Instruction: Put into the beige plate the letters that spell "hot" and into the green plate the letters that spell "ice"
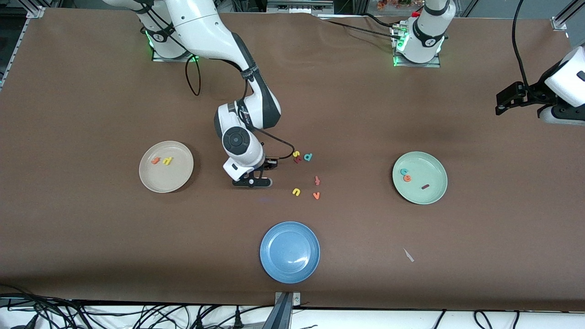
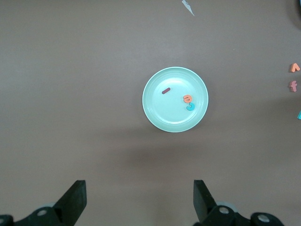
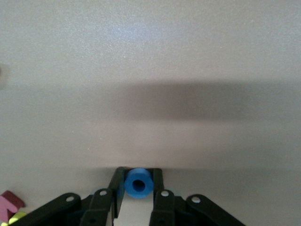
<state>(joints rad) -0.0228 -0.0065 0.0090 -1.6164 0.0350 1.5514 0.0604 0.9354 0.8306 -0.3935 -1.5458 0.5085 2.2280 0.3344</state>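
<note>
While the left gripper point(image 2: 140, 200) hangs with its fingers spread wide above the green plate point(image 1: 434, 194), seen at the right edge of the front view, the right gripper point(image 1: 252, 182) sits low at centre frame, its fingers pinching the blue o point(image 3: 138, 183) between them just over the table point(image 1: 91, 237). Brown matte covering spans the whole tabletop; a small pale scrap point(image 1: 408, 255) lies on it at lower right. Both arm bases stand along the top edge, with green lights at their feet. Cables trail along the bottom edge, off the table.

At left of centre, the beige plate point(image 1: 155, 180) holds the orange t point(image 1: 156, 160) and the yellow h point(image 1: 167, 160), side by side. At right, the green plate holds the teal c point(image 1: 404, 172), the orange e point(image 1: 407, 178) touching it, and the dark red i point(image 1: 425, 186) apart from both. A blue plate point(image 1: 289, 269) rests at lower centre. Loose letters lie at centre frame: a yellow s point(image 1: 296, 154), a dark red letter point(image 1: 297, 159), a teal d point(image 1: 308, 157), a red-orange f point(image 1: 317, 180), a yellow u point(image 1: 296, 192) and an orange v point(image 1: 316, 195).
</note>
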